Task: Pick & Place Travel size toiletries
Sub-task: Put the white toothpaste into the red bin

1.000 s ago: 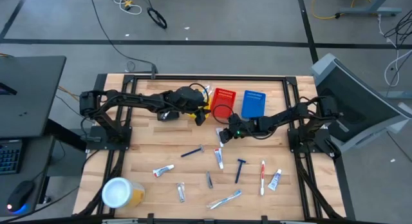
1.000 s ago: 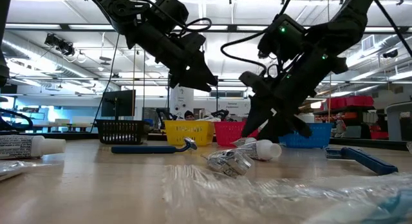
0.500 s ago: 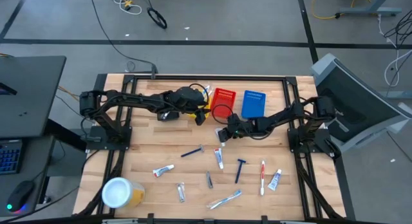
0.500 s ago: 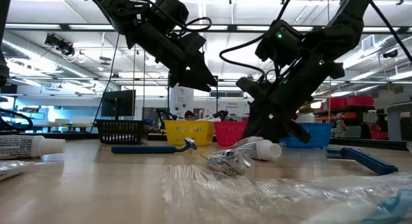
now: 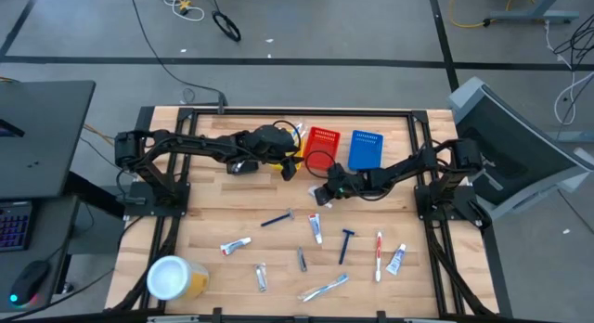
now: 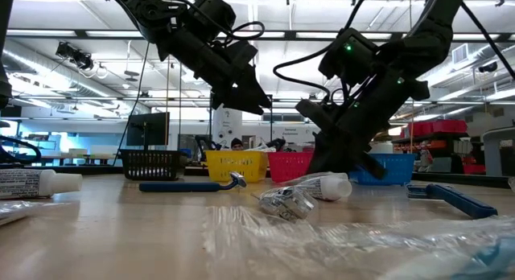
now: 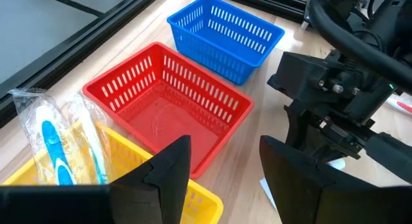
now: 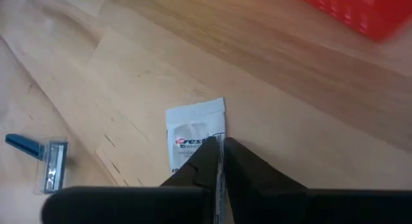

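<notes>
**Most toiletries still loose; right arm pinching a tube**

Near the table's front edge, about a dozen travel size toiletries lie scattered and unsorted: tubes, razors, toothbrushes, a packet. Mid-table, the right gripper is down at the wood with its fingers drawn nearly together over the flat end of a white toothpaste tube, which still rests on the table. Toward the far edge, the left gripper hovers with jaws spread and empty above the yellow basket, where two wrapped toothbrushes already lie. The red basket and blue basket look empty, so I judge sorting barely begun.
</notes>
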Tool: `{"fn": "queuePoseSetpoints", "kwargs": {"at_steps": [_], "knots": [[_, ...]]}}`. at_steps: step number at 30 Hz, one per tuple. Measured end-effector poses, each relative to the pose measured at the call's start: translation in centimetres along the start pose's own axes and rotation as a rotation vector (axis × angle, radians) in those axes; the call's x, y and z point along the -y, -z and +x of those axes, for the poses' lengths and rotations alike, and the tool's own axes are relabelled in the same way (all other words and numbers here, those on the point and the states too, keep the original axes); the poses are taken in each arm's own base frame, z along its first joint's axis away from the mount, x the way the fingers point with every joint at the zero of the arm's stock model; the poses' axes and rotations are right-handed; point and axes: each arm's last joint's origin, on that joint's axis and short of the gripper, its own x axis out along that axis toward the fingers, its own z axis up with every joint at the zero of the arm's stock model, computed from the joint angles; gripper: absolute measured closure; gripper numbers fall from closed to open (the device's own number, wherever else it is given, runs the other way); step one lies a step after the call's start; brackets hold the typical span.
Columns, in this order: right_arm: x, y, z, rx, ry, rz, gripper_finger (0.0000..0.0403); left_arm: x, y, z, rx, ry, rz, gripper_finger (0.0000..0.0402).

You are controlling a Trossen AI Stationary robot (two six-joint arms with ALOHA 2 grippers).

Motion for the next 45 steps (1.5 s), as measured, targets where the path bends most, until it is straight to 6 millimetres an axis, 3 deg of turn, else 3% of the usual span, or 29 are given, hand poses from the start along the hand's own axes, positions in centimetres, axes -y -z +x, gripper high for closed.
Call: {"fn": "queuePoseSetpoints", "kwargs": {"at_steps": [4,15,20,24,29,32,38,45], "knots": [[-0.3,-0.2,0.1,0.017,-0.044,-0.042,0.0397,0.0,0.0,0.0,0.002,-0.013,0.000,0.0208],[-1.3,-0.8,-0.8,0.015,-0.126,-0.108,0.0401,-0.1,0.0,0.0,0.005,-0.027,0.022,0.0208],[-2.0,-1.8,-2.4,0.106,-0.143,-0.166,0.0402,-0.1,0.0,0.0,0.007,-0.028,0.022,0.0208],[-2.2,-3.1,-3.9,0.272,-0.069,-0.252,0.0402,-0.1,0.0,0.0,0.009,-0.035,0.022,0.0208],[-1.3,-5.4,-5.2,0.514,0.173,-0.334,0.0402,-0.2,-0.1,0.0,0.012,-0.052,0.005,0.0208],[-0.3,-6.5,-5.2,0.557,0.254,-0.324,0.0402,-0.2,-0.1,0.0,0.013,-0.052,0.005,0.0208],[1.3,-8.1,-4.4,0.544,0.276,-0.293,0.0403,-0.2,-0.1,0.0,0.013,-0.053,0.006,0.0208],[1.9,-9.1,-3.3,0.559,0.239,-0.354,0.0403,-0.2,-0.1,0.0,0.013,-0.053,0.006,0.0208]]}}
